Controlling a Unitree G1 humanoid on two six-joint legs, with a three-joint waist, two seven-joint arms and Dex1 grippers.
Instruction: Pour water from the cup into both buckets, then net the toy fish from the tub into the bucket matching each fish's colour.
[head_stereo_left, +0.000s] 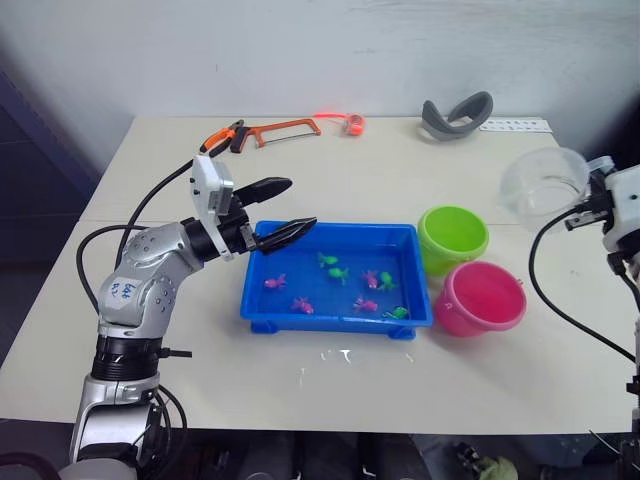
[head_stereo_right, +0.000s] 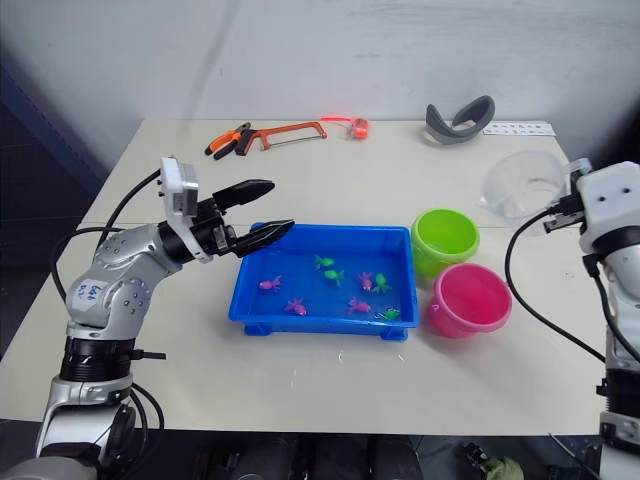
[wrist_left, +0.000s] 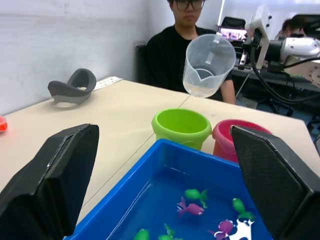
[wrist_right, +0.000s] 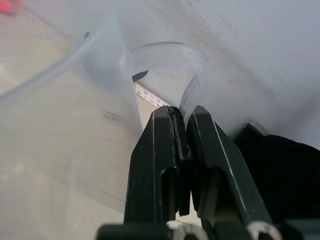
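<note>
The right gripper, fingers clenched on the handle of the cup, holds it raised beyond the green bucket and pink bucket, while the left gripper waits spread over the tub.

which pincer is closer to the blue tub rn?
Left. The left pincer hangs open over the far-left corner of the tub. The right pincer holds the cup raised, beyond the buckets on the tub's right side.
</note>
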